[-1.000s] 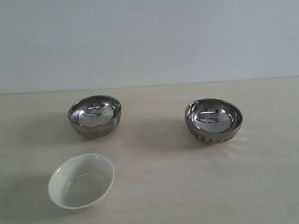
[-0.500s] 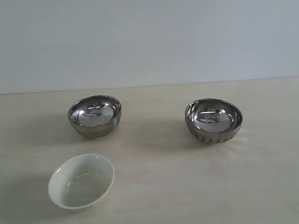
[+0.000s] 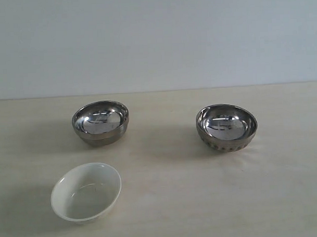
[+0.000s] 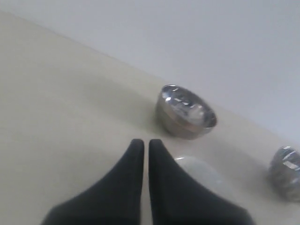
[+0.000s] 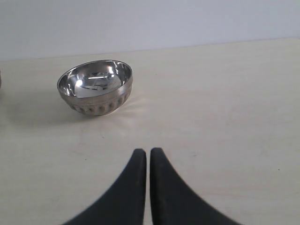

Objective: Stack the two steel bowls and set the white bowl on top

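Smooth steel bowl (image 3: 100, 122), ribbed steel bowl (image 3: 226, 127) and white bowl (image 3: 86, 192) sit unstacked, apart.

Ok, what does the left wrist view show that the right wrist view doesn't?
Only the left wrist view: the smooth steel bowl, and the white bowl partly behind the shut left gripper. Only the right wrist view: the shut right gripper. A sliver at its edge is too small to tell. Both: the ribbed steel bowl, cropped in the left wrist view, whole in the right, and the table.
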`<state>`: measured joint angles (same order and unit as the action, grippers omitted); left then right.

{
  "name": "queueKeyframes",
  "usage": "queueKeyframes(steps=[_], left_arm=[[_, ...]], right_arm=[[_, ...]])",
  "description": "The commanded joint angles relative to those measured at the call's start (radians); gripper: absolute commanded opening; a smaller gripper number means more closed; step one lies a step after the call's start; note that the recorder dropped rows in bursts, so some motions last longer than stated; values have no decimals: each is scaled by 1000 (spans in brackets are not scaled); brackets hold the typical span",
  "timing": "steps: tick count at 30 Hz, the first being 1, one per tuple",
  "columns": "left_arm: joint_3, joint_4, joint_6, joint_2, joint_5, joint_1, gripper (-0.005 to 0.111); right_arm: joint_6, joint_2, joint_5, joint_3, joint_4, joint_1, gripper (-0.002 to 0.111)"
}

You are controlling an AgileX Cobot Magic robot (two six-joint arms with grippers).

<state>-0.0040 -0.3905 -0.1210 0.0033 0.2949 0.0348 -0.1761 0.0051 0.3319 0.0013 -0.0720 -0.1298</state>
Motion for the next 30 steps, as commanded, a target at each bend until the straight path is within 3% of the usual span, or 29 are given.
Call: queueKeyframes(steps=[1, 12, 18, 25, 30], left_arm=[[4, -178, -48, -3, -1, 2, 4], [4, -175, -41, -3, -61, 2, 4], [4, -309, -41, -3, -123, 2, 4], [4, -315, -52, -3, -236, 2, 4], [4, -362, -56, -3, -233, 2, 4]], right_arm=[[1, -5, -7, -1, -8, -3, 0], [1, -5, -7, -1, -8, -3, 0], [1, -5, -7, -1, -8, -3, 0], [1, -5, -7, -1, -8, -3, 0], [1, -5, -7, -1, -8, -3, 0]])
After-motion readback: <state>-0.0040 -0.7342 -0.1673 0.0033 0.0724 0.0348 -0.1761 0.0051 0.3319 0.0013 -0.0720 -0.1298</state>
